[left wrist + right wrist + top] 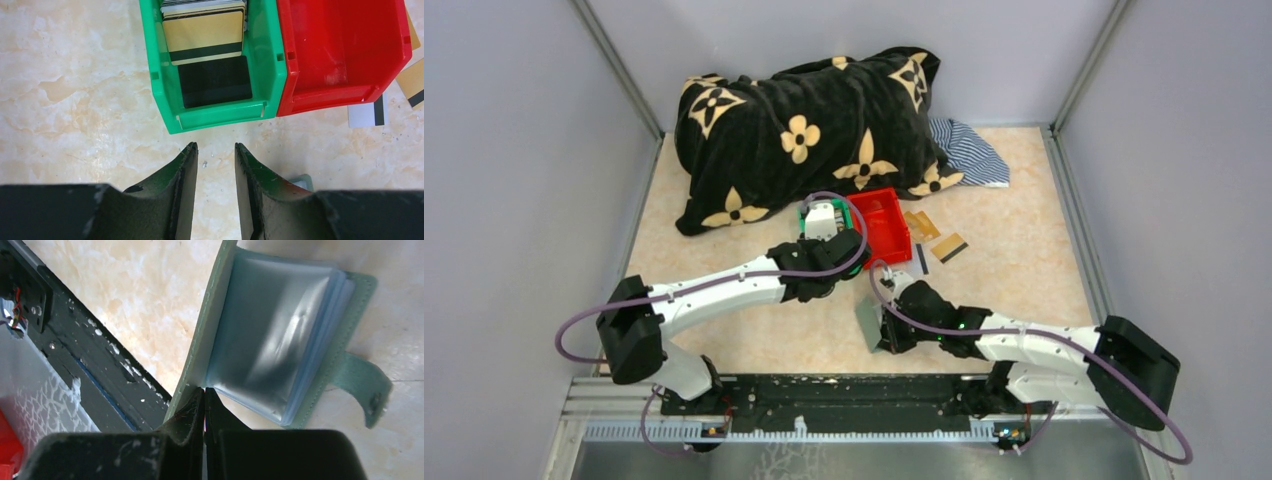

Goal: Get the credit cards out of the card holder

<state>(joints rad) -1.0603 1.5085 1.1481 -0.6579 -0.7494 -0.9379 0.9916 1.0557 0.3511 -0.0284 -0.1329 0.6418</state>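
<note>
The card holder (280, 335) is a grey-green wallet lying open, its see-through pockets showing and its closure tab (365, 387) hanging to the right. In the top view it (869, 322) stands tilted by my right gripper (890, 330). My right gripper (204, 390) is shut, pinching the holder's cover at a corner. Credit cards lie in the green bin (157, 75): a gold card with a black stripe (202, 37) on a stack and a black card (215, 82). My left gripper (216, 147) is open and empty just in front of that bin.
A red bin (345, 50) stands against the green one's right side. Loose cards lie beside it: a white one (367, 112) and gold ones (951, 247). A black flowered blanket (804, 130) and striped cloth (969, 150) fill the back. The black base rail (75, 340) is close in front of the holder.
</note>
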